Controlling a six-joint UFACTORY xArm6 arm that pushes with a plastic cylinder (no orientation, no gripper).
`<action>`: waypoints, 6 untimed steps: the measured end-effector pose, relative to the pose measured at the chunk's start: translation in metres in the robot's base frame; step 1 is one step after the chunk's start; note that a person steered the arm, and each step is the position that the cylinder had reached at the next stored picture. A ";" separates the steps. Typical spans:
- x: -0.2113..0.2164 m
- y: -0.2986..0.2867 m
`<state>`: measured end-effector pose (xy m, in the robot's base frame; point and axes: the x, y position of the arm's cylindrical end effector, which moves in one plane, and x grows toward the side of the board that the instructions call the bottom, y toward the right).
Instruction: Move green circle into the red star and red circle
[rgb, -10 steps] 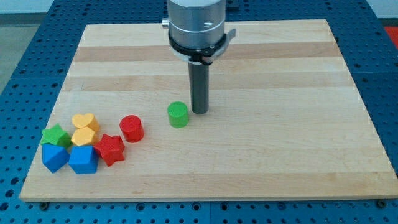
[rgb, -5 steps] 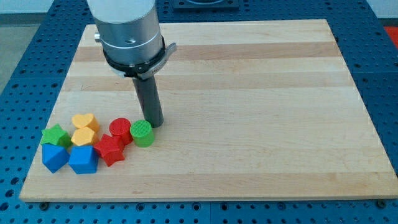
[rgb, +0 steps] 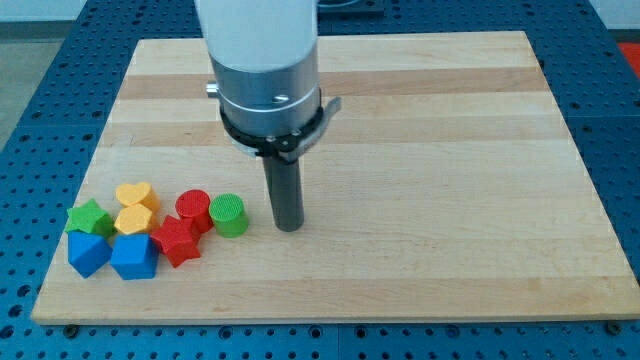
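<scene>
Eight blocks sit bunched at approx 8 o'clock on the wooden surface (rgb: 420, 120), all in the one camera view.

Green circle (rgb: 229, 214) is the outermost of the group, at its 3 o'clock edge. It touches the red circle (rgb: 193, 210), which is at its 9 o'clock, and sits just beside the red star (rgb: 176, 240), at its 8 o'clock; can't tell if green and star actually touch. Red circle and red star are in contact w/ each other.

Rest of the cluster, further toward 9 o'clock: yellow heart (rgb: 133, 195) above a second yellow block (rgb: 133, 219) (shape unclear), green star (rgb: 89, 217) at the far edge, and two blue blocks along the 6 o'clock side, one (rgb: 88, 253) under the green star, the other (rgb: 134, 256) just beside the red star.

My tip (rgb: 288, 227) rests on the surface at 3 o'clock of the green circle, near but apart, bare wood between them. No gripper on this arm, just the dark rod, so nothing is held.
</scene>
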<state>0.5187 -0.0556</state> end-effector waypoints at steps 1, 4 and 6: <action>-0.001 -0.019; 0.000 -0.074; -0.002 -0.080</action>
